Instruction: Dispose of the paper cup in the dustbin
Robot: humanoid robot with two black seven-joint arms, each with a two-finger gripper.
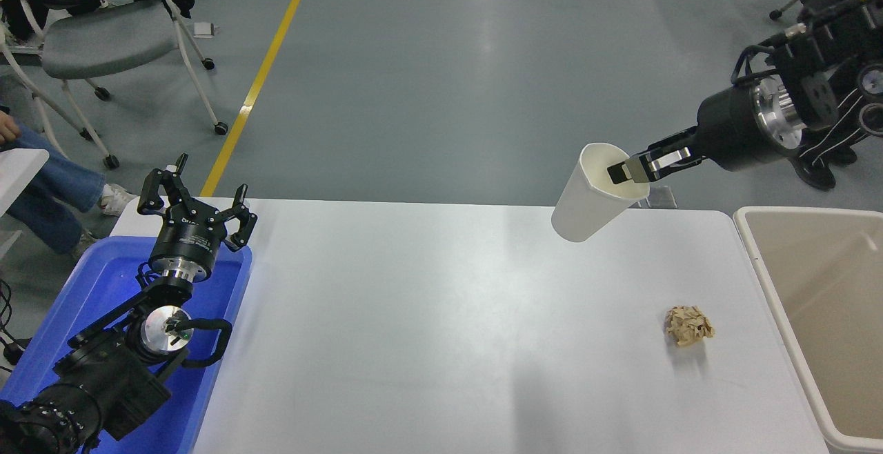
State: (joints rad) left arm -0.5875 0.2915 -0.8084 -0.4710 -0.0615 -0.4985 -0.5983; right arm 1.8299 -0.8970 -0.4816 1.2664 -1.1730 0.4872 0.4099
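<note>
Black and parked at the lower left, the left gripper (196, 209) hovered over a blue tray (103, 288), jaws apart. Farther off, the right gripper (631, 171) held the paper cup (597, 195) tilted above the table (414, 323), clamped on its rim, left of the dustbin (814, 316). The cup looked light and easily crushed, so the stiffer rim seemed the sensible place to pinch.

Paper cup (592, 200): smooth matt white paper outside, cream lining inside. Dustbin (814, 316): smooth beige plastic, dull sheen on the rim. Counter (428, 330): white, smooth, semi-gloss, soft light glare across it. Paper ball (688, 326): tan, crumpled, rough. Tray (103, 288): glossy bright blue plastic. Both grippers matt black; right gripper (638, 168) has a polished metal wrist ring, left gripper (193, 209) likewise. Floor (448, 74): grey, sealed, faintly reflective.
</note>
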